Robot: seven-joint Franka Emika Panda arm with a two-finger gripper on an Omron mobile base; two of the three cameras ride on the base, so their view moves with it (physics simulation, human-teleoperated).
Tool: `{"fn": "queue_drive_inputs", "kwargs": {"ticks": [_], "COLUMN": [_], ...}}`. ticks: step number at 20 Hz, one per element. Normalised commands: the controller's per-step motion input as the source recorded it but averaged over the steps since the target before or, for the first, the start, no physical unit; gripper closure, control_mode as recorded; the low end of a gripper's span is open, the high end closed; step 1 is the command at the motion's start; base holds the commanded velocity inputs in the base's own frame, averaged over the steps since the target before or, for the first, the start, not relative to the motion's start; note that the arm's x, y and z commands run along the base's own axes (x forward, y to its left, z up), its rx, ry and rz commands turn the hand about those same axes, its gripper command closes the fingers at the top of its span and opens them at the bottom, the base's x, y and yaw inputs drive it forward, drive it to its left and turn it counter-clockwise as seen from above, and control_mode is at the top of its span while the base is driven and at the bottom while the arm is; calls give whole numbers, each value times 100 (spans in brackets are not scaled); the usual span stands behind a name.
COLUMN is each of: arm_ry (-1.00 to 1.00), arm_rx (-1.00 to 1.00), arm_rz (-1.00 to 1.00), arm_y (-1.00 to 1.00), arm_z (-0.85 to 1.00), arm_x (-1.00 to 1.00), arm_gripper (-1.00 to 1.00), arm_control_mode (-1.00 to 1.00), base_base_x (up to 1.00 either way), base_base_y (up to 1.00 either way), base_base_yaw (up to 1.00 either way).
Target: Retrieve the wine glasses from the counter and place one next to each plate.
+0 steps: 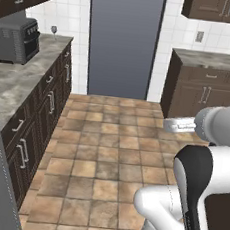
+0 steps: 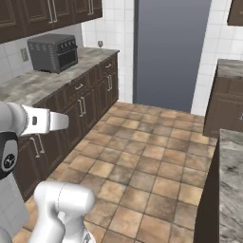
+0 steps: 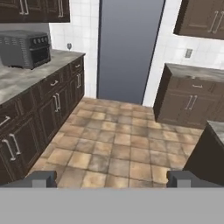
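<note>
The pincer [image 3: 112,179] stands wide apart and grips nothing; its two dark fingertips [image 3: 40,178] rise near the bottom of the hand view with bare tiled floor [image 3: 118,148] between and beyond them. The hand points down the kitchen aisle, tilted toward the floor.

Far ahead of the pincer and to its left, one glass [image 3: 69,46] stands upright at the far end of the counter [image 3: 26,74], close to the white tiled wall [image 3: 83,39]. It is tiny in every view, so its stem and foot are hard to make out. The same glass [image 1: 54,29] shows in the left base view near the counter's back corner, and again [image 2: 100,44] in the right base view. It is well apart from the pincer.

On the same counter, nearer the pincer than the glass and also to its left, sits a dark grey toaster oven [image 3: 25,49], well apart from the glass. Dark brown cabinets [image 3: 48,100] run beneath the counter. Straight ahead of the pincer, at the end of the aisle, is a tall grey-blue panel [image 3: 127,48]. To the pincer's right stands another cabinet block [image 3: 192,98] with a marbled top.
</note>
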Motion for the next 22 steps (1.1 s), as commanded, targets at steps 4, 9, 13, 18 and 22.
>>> {"fn": "queue_drive_inputs", "kwargs": {"ticks": [4,9,13,18,22], "arm_ry": [0,0,0,0,0], "arm_rx": [0,0,0,0,0], "arm_rz": [0,0,0,0,0], "arm_y": [0,0,0,0,0], "arm_z": [0,0,0,0,0], "arm_x": [0,0,0,0,0], "arm_gripper": [-100,-100,-100,-100,-100], "arm_control_mode": [100,100,100,100,100], "base_base_x": [100,100,100,100,100], "base_base_y": [-1,-9,-12,-8,8], "base_base_yaw": [0,0,0,0,2]}}
